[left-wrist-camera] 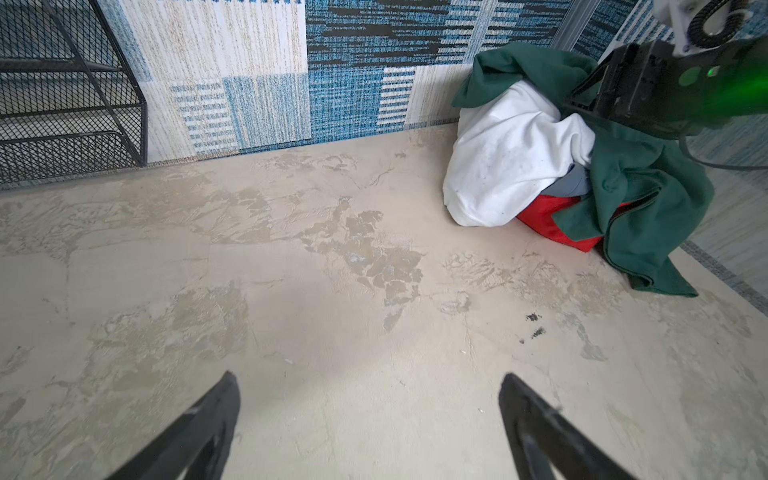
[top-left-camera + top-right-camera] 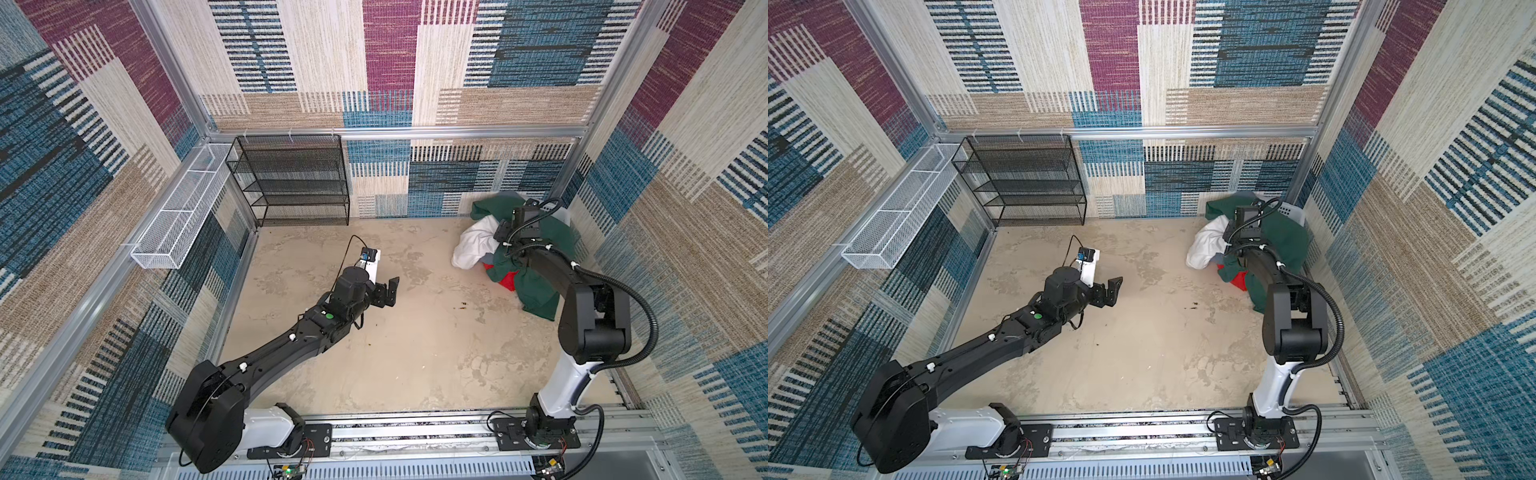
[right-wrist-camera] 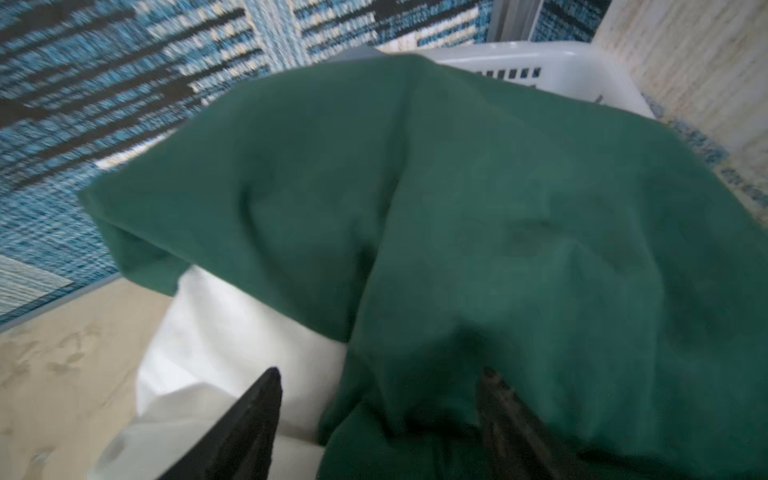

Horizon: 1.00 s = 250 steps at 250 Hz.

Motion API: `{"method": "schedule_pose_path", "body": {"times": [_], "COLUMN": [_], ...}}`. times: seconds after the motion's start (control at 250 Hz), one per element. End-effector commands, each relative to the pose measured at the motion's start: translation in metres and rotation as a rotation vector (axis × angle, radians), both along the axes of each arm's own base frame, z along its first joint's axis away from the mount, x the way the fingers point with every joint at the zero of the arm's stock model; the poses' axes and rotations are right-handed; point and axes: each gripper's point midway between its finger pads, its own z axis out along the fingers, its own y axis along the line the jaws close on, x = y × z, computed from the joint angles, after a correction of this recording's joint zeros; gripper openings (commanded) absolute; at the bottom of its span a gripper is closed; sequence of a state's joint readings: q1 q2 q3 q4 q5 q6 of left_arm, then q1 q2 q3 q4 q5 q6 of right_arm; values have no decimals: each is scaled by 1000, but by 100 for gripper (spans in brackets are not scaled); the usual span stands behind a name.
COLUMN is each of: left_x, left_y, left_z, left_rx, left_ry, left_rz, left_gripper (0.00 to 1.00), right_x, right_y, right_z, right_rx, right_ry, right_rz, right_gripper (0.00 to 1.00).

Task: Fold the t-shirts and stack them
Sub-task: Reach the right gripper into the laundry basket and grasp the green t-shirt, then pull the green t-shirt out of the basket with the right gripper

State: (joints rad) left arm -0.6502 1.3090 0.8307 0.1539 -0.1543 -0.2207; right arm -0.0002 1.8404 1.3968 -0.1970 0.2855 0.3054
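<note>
Four shirts lie heaped in the far right corner of the bench (image 2: 415, 353). The green shirt (image 3: 498, 208) drapes over the white shirt (image 1: 511, 158), grey shirt (image 1: 575, 185), red shirt (image 1: 544, 216) and the basket (image 3: 540, 62). My right gripper (image 3: 380, 372) straddles a green fold, fingers apart; whether it pinches, I cannot tell. My left gripper (image 1: 368, 376) hangs spread wide and released over the bench's middle.

Right tool (image 3: 379, 372): hidden beneath its own wrist in both top views; wrist view blurred, fingers straddle a green t-shirt (image 3: 498, 208) fold, grip undecidable. Basket (image 3: 540, 62): only far rim shows past the green. Grey t-shirt (image 1: 575, 185): a sliver. Red t-shirt (image 1: 544, 214): mostly buried.
</note>
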Motion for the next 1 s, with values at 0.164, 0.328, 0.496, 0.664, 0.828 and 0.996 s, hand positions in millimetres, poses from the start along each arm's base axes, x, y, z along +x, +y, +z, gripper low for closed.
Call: {"method": "schedule_pose_path", "body": {"times": [0.164,0.328,0.496,0.664,0.828,0.996], "left_x": [2,3,0,-2,-4,-7], "left_y": [1,2,4,6,8,9], "left_z": [-7,-7,-8,-8,-8,-7], "left_rx": [-21,-17,-22,-25,-14,-21], "left_ry": [28,29,46,45,50,56], "left_rz": [28,35,38,41,45,42], "left_gripper": [98,98,98,98,98,98], "right_x": [-19,-24,-36,-40,-37,-40], "right_y": [-10,-15,-20,-18,-15,-15], "right_z": [-11,-3,10,13,6,-2], "right_rx": [-21,-26,-39,-14,17,87], "right_ry": [58,41,9,-23,-2,20], "right_rz": [-59,-83,-113,-92,-55,-23], "right_gripper": [49,28,31,35,57,63]}}
